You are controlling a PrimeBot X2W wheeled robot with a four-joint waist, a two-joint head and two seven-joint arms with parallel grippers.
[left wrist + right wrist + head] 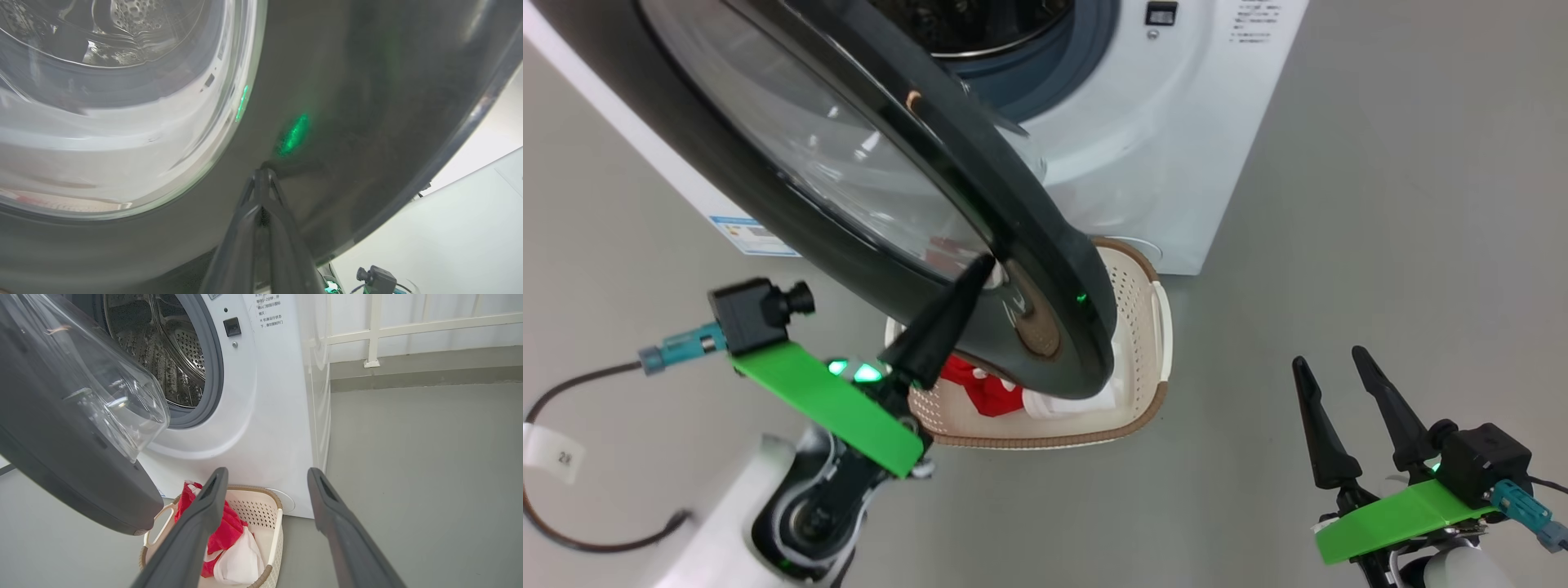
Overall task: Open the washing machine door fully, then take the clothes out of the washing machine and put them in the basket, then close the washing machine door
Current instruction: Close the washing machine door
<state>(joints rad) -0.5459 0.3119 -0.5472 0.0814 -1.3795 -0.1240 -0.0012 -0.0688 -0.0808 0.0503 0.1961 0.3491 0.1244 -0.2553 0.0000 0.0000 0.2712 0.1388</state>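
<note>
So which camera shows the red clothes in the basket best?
The right wrist view: the clothes lie in plain sight in the basket, red and white. In the head view the washing machine door hides most of them. The left wrist view faces that door's rim and glass.

Smooth grey floor [408, 457], white railing [374, 335] behind.

Glossy black door [1029, 220], steel drum [163, 355], plastic basket [261, 508].

white washing machine [1160, 147], glossy black door [1013, 204], red and white clothes [229, 533], cream basket [257, 507] with dotted holes and brown rim
</note>
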